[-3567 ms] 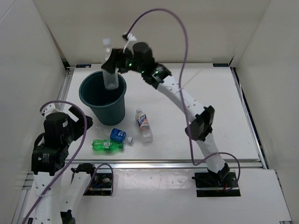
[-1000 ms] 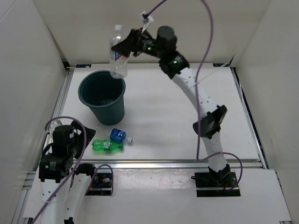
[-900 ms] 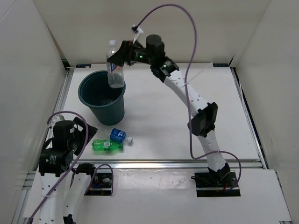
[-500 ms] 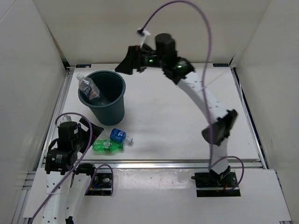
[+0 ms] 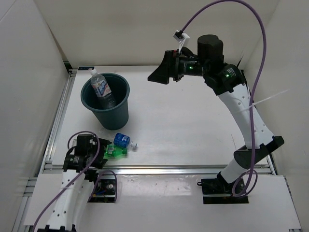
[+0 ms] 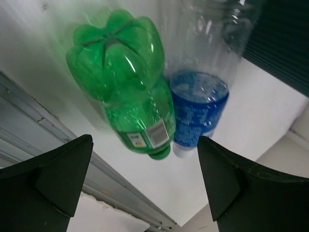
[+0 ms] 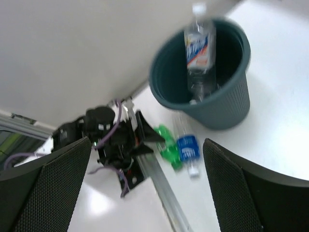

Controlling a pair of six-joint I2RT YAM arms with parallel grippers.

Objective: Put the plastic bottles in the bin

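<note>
The dark teal bin [image 5: 108, 108] stands at the back left. A clear bottle with a white, red and blue label [image 5: 101, 87] stands leaning inside it and also shows in the right wrist view [image 7: 199, 46]. The green bottle [image 5: 115, 152] and the blue-label bottle [image 5: 122, 140] lie side by side in front of the bin. My left gripper [image 5: 102, 151] is open at the green bottle's base [image 6: 120, 82], with the blue-label bottle [image 6: 200, 99] beside it. My right gripper [image 5: 161, 73] is open and empty, high over the table's middle back. The plain clear bottle is not visible.
The metal rail [image 5: 169, 169] runs along the table's near edge just below the lying bottles. White walls enclose the table on the left, back and right. The right wrist view shows the left arm [image 7: 108, 137] by the rail.
My right gripper let the labelled bottle go into the bin, opened and swung right, away from the bin. My left arm dropped down and forward to the green bottle.
</note>
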